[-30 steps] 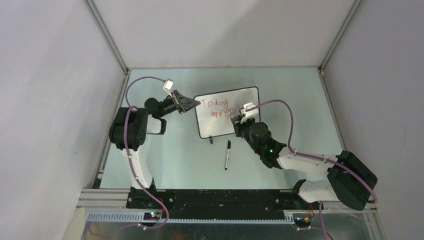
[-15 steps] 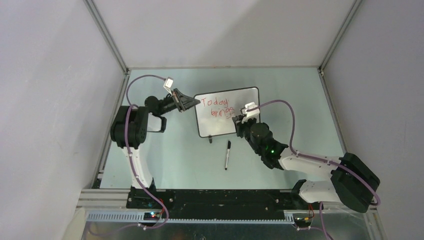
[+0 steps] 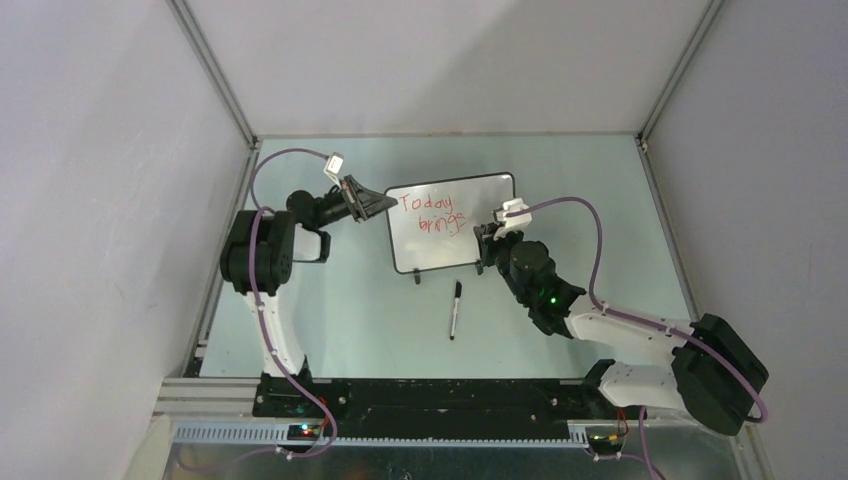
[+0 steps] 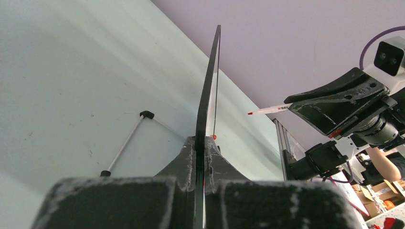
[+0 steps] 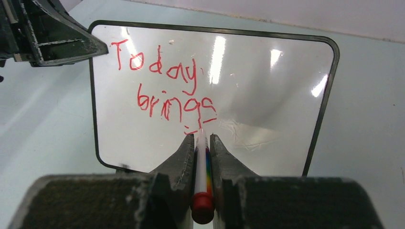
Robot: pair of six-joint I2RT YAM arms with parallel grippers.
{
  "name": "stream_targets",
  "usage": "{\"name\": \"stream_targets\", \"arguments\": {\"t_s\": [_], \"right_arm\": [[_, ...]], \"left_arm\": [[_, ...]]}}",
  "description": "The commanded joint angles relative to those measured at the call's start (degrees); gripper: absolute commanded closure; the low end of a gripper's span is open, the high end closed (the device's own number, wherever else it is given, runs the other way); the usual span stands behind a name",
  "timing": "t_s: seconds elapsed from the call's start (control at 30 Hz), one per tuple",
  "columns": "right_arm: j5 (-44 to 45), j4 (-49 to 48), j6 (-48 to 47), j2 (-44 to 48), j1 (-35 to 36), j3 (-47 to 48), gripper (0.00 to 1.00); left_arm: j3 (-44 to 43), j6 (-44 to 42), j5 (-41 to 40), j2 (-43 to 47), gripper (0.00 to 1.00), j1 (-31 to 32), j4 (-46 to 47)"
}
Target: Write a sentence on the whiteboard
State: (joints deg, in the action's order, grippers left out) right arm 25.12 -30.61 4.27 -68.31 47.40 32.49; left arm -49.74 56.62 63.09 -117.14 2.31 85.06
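Right wrist view: right tool [image 5: 201,139] clamped on marker [image 5: 201,167], tip apparently just off whiteboard [image 5: 267,95], below sentence [image 5: 167,90] at frame centre; left tool [image 4: 203,143] clamps the board's upper-left edge.

The right gripper [image 3: 483,240], with the marker [image 5: 201,162] pinched in it, had drawn back to the right, away from the end of "brings" in the sentence [image 3: 432,212]. From above, the whole word now lay uncovered on the whiteboard [image 3: 485,195]. The right arm had swung its elbow further out to the right. The whiteboard, and the left gripper [image 3: 383,205] clamping its edge, had shifted slightly left.
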Motion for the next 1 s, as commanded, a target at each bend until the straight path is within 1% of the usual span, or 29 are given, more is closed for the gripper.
{"name": "stream_targets", "arguments": {"t_s": [0.0, 0.13, 0.3, 0.4, 0.5, 0.6, 0.7, 0.8, 0.97], "right_arm": [[-2.3, -4.1, -0.6, -1.3, 0.1, 0.7, 1.0], [-3.8, -6.6, -1.3, -3.2, 1.4, 0.7, 1.0], [-4.4, -9.6, -1.7, -6.4, 3.3, 0.7, 1.0], [-5.0, -12.9, -2.4, -8.6, 5.2, 0.8, 1.0], [-3.0, -16.1, -4.9, -11.0, 8.2, 1.1, 1.0], [1.2, -18.5, -9.3, -13.5, 11.0, 1.1, 1.0], [4.9, -22.9, -13.4, -15.7, 14.1, 1.1, 1.0], [6.6, -24.8, -15.7, -17.6, 15.2, 1.1, 1.0], [7.0, -26.6, -16.4, -19.3, 15.3, 1.1, 1.0]], "left_arm": [[-1.7, -0.3, -0.8, -0.8, 1.0, -0.6, 2.8], [-1.6, -0.6, -1.7, -0.8, 1.0, -0.4, 2.9], [-1.6, -1.1, -0.9, -0.3, 1.0, -0.5, 2.8], [-1.8, -0.9, -0.9, -0.4, 1.0, -0.5, 2.8], [-2.4, -0.2, -0.8, -1.0, 1.0, -0.5, 2.8], [-2.2, -0.5, -0.8, -0.8, 1.0, -0.5, 2.8], [-2.2, -0.4, -0.7, -0.8, 1.0, -0.5, 2.8], [-2.1, -0.6, -0.6, -0.7, 1.0, -0.5, 2.9], [-1.9, -0.6, -0.4, -0.5, 1.0, -0.5, 2.8]]}}
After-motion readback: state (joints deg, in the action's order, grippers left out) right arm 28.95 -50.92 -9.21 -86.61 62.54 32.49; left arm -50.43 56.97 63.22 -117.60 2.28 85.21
